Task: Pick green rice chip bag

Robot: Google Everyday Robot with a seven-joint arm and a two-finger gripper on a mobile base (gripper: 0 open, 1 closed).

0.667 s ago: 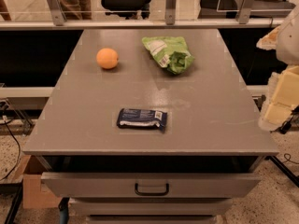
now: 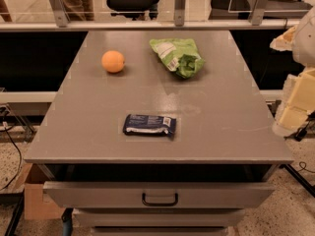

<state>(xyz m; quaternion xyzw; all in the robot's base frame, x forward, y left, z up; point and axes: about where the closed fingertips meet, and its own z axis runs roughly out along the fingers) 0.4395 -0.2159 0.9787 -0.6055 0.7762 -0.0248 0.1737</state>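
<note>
The green rice chip bag (image 2: 177, 57) lies crumpled on the far middle of the grey table (image 2: 221, 132), its white label patch to the left and its darker green folded end toward the front right. My gripper (image 2: 297, 103), cream-coloured, hangs at the right edge of the view, just past the table's right side and level with its middle. It is well to the right of the bag and nearer the camera, and it touches nothing.
An orange (image 2: 113, 61) sits at the far left of the table. A flat dark-blue packet (image 2: 149, 124) lies near the front middle. The top drawer (image 2: 159, 193) below the front edge stands slightly open. A metal rail (image 2: 147, 26) runs behind the table, with office chairs beyond it.
</note>
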